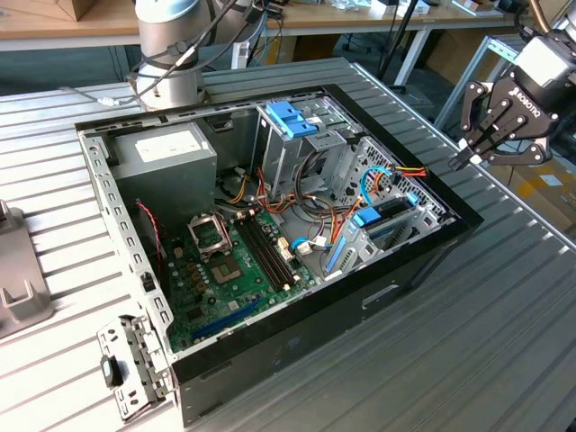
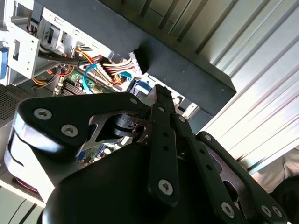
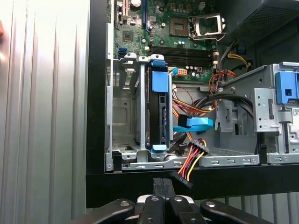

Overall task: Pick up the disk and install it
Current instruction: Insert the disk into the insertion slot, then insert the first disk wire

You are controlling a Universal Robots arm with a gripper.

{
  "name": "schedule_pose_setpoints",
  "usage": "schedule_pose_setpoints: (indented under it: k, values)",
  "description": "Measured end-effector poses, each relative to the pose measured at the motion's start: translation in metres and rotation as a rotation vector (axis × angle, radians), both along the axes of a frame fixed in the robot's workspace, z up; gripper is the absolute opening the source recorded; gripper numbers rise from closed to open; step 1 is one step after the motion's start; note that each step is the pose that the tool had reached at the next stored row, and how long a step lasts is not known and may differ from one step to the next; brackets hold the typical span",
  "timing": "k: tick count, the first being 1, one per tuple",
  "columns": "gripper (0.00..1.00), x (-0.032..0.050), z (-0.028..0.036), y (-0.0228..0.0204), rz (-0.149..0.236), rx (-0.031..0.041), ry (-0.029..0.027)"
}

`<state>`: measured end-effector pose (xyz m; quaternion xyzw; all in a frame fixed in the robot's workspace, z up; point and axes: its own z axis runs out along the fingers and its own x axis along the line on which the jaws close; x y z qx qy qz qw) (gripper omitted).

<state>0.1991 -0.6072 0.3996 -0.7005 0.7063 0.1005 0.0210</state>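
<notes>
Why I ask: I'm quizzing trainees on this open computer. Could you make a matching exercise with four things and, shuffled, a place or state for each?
Things:
1. disk
2. hand
3. power supply
4. processor socket

Places or states:
A. on the green board
B. shut, over the table, outside the case
C. upright in a metal cage
D. grey box in a corner of the case

Pairs: 1-C, 2-B, 3-D, 4-A.
</notes>
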Motion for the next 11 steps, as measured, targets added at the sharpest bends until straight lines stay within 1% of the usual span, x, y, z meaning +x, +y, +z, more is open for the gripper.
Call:
schedule_pose_setpoints:
  k: [4,11]
  values:
    - [0.11,0.0068,-0.0018,-0.0001,0.0,0.0001,0.0027]
    - [0.11,0.0079,-0.0018,-0.0001,0.0,0.0001,0.0028]
